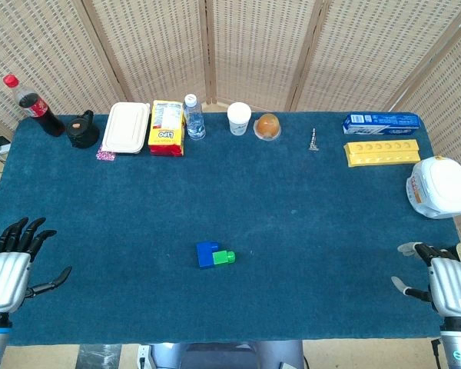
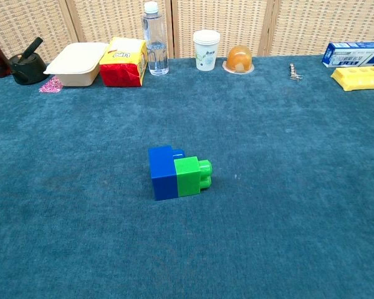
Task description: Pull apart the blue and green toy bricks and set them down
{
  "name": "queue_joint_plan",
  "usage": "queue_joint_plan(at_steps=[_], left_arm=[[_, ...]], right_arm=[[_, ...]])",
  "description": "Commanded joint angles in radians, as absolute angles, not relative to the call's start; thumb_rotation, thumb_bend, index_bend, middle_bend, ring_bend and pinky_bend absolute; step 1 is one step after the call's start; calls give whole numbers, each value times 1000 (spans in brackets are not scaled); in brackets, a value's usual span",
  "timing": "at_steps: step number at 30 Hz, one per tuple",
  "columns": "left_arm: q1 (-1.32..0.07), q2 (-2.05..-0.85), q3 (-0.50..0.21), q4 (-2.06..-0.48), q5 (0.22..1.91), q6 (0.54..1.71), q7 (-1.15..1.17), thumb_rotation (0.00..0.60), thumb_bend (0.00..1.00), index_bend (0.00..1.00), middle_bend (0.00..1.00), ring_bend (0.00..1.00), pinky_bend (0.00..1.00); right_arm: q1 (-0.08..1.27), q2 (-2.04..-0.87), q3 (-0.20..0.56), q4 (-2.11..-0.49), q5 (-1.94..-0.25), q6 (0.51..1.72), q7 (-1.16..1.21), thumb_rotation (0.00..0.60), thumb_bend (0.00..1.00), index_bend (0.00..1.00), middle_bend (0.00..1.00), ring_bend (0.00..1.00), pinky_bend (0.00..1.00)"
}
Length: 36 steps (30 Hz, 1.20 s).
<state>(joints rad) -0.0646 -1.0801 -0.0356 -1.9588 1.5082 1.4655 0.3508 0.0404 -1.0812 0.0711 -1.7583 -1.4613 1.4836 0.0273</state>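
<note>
Head view: at the desk's (image 1: 84, 200) near left corner the left hand (image 1: 8, 270) is seen with fingers spread, nothing held. Well apart from it, toward the middle of the near edge, the blue brick (image 1: 207, 254) is joined to the green brick (image 1: 224, 257) on its right. At the near right corner the right hand (image 1: 446, 280) is found, fingers apart and empty, equally far from the bricks.

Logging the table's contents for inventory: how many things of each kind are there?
Toy bricks: 2, blue brick, green brick
Bottles: 2, cola, water
Boxes: 3
Cups: 1
Other items: 6
Total: 14
</note>
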Motion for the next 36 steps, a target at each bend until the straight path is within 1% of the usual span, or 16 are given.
queue_joint_plan(at_steps=[1,5,7,10,13,20,27,30,36], left_arm=[[-112,-1081,-43,-1991,1484,1399,405,307,229,269,155,39,118],[-170,-1097,-46,-2019,1466,1311,446,311,216,247,155,45,145],[-193,-1105,-51,-2034,1448,1274,439,306,212,214,155,51,195],[-240,-1114,-58,-2051,1416,1200,419,305,212,201,155,69,244],[-284,-1141,-75,-2041,1375,1151,440,308,214,195,155,83,246],[-407,-1275,-112,-1981,1218,1036,540,306,229,187,154,86,247],[-494,-1363,-125,-1930,1105,983,609,306,268,187,154,86,247],[-544,-1427,-129,-1891,1066,959,638,308,279,187,154,88,247],[-609,-1508,-122,-1844,1010,953,691,305,283,187,155,95,250]], right_arm=[[40,-1080,69,-1760,-1465,1484,27,600,215,385,438,434,378],[38,-1083,65,-1760,-1470,1485,32,600,215,385,438,434,378],[37,-1085,63,-1757,-1470,1483,35,600,215,385,438,434,378],[37,-1087,62,-1752,-1471,1483,39,600,215,385,438,434,378],[37,-1089,62,-1750,-1473,1484,41,600,215,385,438,433,378],[41,-1087,66,-1747,-1468,1478,50,600,215,385,438,433,378],[32,-1080,65,-1748,-1470,1492,58,600,214,385,438,434,378],[25,-1079,61,-1745,-1473,1500,62,600,215,385,438,434,378],[13,-1074,62,-1740,-1473,1519,70,600,214,385,438,434,378]])
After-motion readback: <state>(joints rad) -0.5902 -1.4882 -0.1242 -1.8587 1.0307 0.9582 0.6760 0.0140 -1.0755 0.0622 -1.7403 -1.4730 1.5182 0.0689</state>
